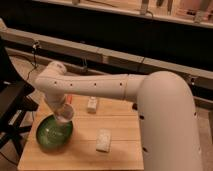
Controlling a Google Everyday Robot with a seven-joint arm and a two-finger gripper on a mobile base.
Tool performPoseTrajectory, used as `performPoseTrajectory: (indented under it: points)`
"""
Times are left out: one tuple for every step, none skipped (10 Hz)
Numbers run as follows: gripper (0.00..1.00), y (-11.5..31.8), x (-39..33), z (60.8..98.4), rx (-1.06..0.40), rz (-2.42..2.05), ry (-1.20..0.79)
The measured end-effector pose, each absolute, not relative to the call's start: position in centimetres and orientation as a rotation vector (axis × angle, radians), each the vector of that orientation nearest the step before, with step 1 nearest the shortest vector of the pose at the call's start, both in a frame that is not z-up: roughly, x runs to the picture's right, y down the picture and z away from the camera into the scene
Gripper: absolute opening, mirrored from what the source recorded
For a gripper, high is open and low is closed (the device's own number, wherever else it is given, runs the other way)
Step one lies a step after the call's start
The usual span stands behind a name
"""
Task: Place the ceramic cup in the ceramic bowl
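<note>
The gripper hangs at the end of the white arm, over the far right rim of the ceramic bowl, with the ceramic cup being released at its tip. The bowl's centre lies below and slightly left of the cup. The two whitish blocks lie to the right, apart from the bowl.
</note>
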State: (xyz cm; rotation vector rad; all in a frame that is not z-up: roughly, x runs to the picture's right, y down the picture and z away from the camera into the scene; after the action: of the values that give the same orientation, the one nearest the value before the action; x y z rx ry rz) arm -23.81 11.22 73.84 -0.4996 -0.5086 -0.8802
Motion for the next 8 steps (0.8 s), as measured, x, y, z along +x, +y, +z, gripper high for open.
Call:
performPoseTrajectory:
  points:
    - [0.73,11.6,-23.7,74.1,-0.512,-0.876,-0.511]
    - [0.79,12.0,-23.7,74.4,-0.527,-0.874,-0.512]
    - [0.80,12.4,-23.8,74.7,-0.539,-0.872,-0.515]
    - [0.80,12.9,-23.8,75.1,-0.556,-0.870,-0.518]
    - [0.80,13.6,-24.0,75.6,-0.574,-0.873,-0.522]
    - [0.80,13.9,-24.1,75.7,-0.582,-0.874,-0.523]
    - [0.80,14.2,-24.3,76.0,-0.592,-0.874,-0.526]
    - [0.80,14.4,-24.2,76.0,-0.596,-0.874,-0.526]
